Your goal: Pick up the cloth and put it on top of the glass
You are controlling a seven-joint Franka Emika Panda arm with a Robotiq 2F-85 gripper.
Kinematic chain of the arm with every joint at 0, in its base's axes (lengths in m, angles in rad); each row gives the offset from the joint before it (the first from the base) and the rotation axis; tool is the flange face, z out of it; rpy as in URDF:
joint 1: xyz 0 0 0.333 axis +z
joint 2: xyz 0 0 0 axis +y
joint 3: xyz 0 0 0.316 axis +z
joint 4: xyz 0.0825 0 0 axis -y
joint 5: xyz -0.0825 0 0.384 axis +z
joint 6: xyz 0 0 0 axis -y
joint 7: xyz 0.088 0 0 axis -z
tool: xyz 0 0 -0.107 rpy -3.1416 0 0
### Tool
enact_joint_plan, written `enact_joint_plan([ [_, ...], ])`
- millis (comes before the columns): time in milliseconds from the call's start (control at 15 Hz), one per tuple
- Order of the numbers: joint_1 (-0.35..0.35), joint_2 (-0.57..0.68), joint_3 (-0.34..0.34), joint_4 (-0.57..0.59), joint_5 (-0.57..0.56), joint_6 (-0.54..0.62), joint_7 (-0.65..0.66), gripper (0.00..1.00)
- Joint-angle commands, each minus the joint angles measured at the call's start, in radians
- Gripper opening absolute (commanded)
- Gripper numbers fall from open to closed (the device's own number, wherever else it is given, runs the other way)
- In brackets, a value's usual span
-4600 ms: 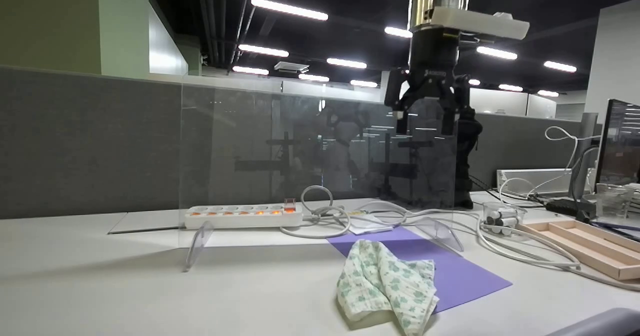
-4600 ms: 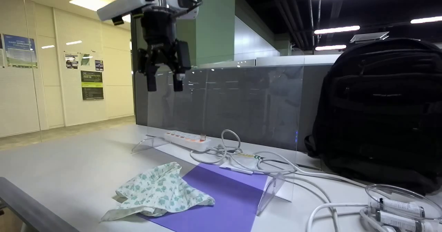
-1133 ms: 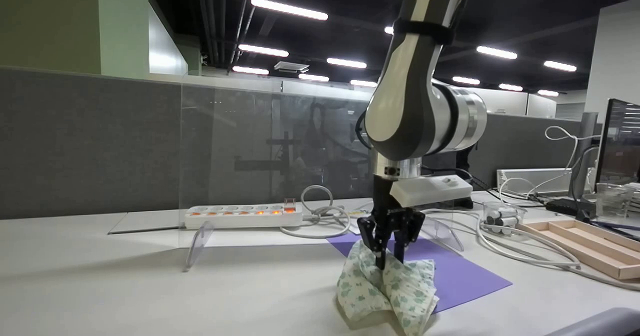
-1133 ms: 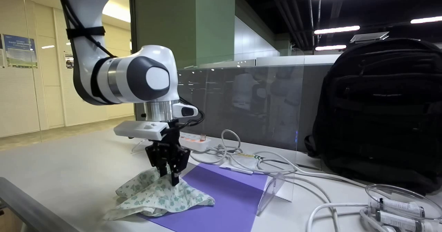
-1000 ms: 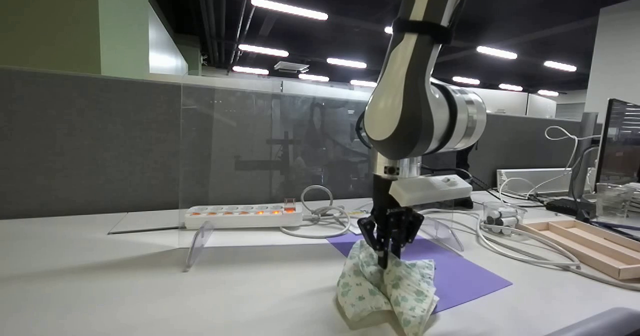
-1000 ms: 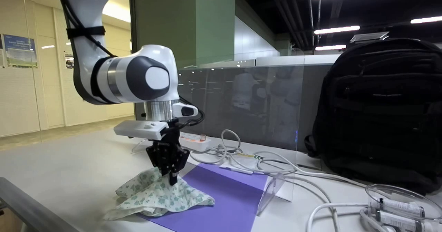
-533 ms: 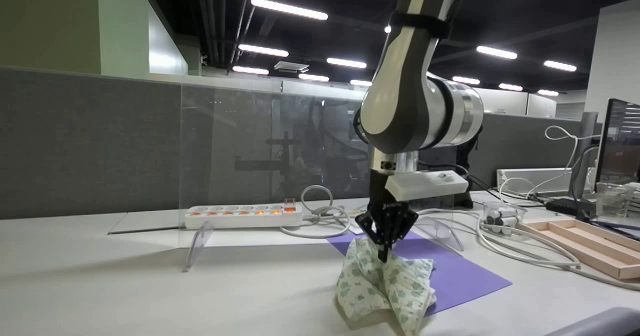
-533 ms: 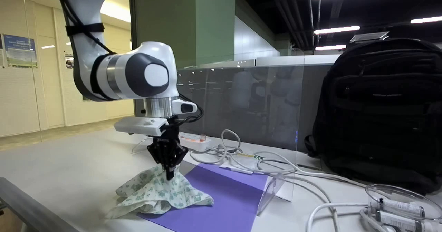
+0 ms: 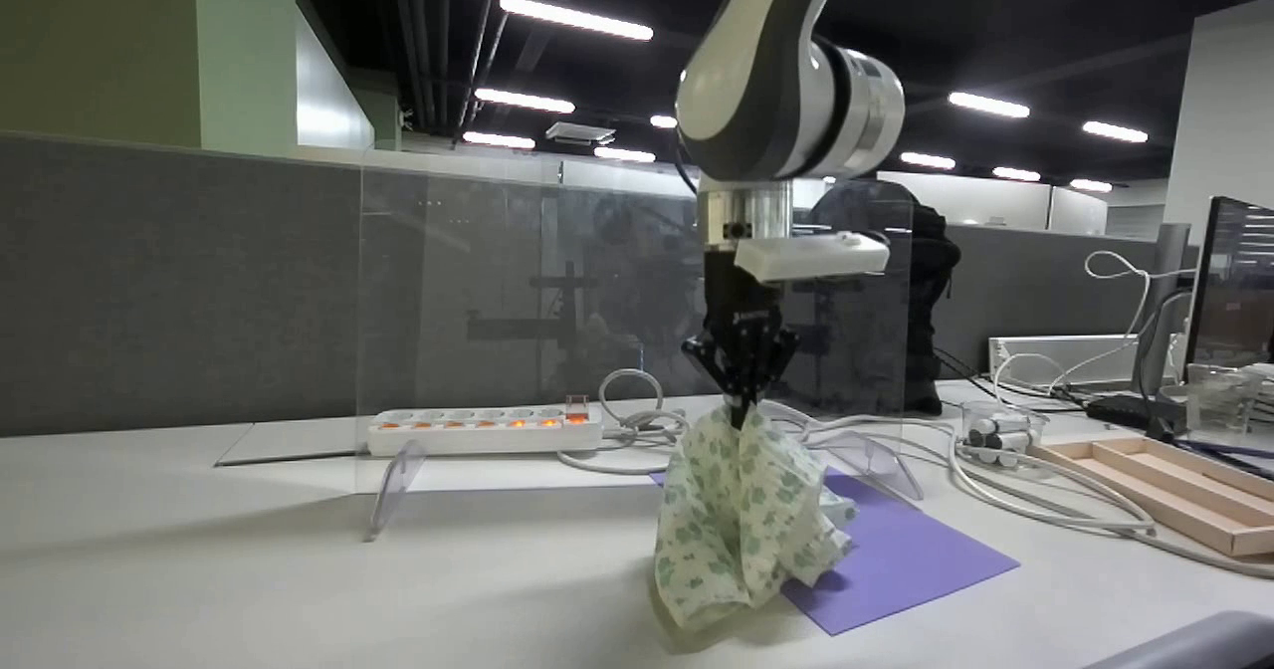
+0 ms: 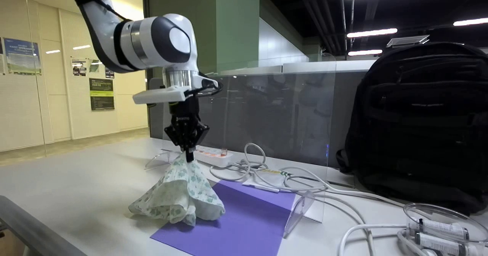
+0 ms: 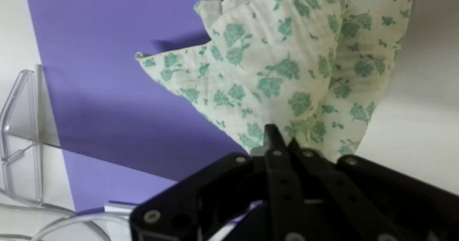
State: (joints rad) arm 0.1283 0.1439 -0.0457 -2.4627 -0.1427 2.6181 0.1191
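Note:
The cloth point(image 9: 742, 510), white with green floral print, hangs in folds from my gripper point(image 9: 740, 415), seen in both exterior views. Its middle is pinched up to a peak, and the fingertips are shut on that peak. In the wrist view, the cloth point(image 11: 272, 72) spreads out beyond the nearly touching fingertips of the gripper point(image 11: 283, 133). The lower folds hang close over the table; whether a corner still touches it I cannot tell. What looks to be the glass is a clear upright pane point(image 10: 267, 107) on clear feet, standing behind the cloth, its top edge higher than my fingertips.
A purple sheet point(image 9: 916, 559) lies beneath and beside the cloth. Behind the pane sits a white power strip point(image 9: 485, 432) with tangled cables. To the side are a wooden tray point(image 9: 1174, 490), a clear container point(image 10: 444, 233) with small bottles, and a black backpack point(image 10: 419, 126).
The jaws have closed on the cloth's middle. The gripper has since risen, drawing the cloth up from a flat heap into a hanging cone and uncovering more of the purple sheet.

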Motion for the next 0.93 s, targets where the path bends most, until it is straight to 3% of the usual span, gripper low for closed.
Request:
enact_joint_plan([
  [0, -0.011, -0.118, 0.044, 0.066, -0.013, -0.185, 0.0, 0.0],
  [467, -0.015, -0.236, 0.112, 0.283, -0.002, -0.461, -0.032, 0.0],
  [867, -0.021, -0.25, 0.125, 0.273, 0.003, -0.455, -0.027, 0.01],
])
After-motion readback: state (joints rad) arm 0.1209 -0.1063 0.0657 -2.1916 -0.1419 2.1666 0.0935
